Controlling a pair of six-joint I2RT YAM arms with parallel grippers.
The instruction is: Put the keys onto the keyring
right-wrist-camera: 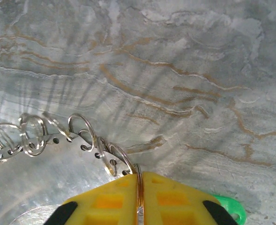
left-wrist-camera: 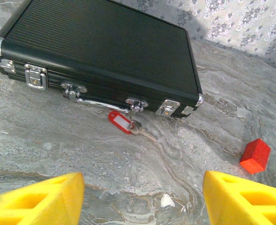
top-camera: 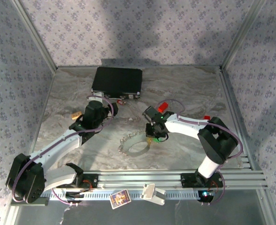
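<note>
- Seen from above, the left gripper (top-camera: 101, 102) hangs just in front of the black case (top-camera: 117, 79), which lies at the far side of the table (top-camera: 194, 93).
- Its wrist camera adds what the overhead view is too coarse to show. The two yellow fingers (left-wrist-camera: 39, 199) stand wide apart with nothing between them.
- The red key (left-wrist-camera: 123, 122) lies flat on the table just in front of the case's handle.
- That same wrist view shows the red block (left-wrist-camera: 256, 155) off to the right, well apart from the key.
- Near the middle of the overhead view the keyring (top-camera: 127, 143) lies flat, its chain at the left and its pale band curving right.
- The right gripper (top-camera: 152, 137) is down at the keyring's right end.
- The right wrist camera shows the grip: the fingers (right-wrist-camera: 105, 206) are pressed together, pinching a thin metal ring at the end of the chain.
- The green key (right-wrist-camera: 231, 212) pokes out beside the right-hand finger. I cannot tell whether it is on the ring.
</note>
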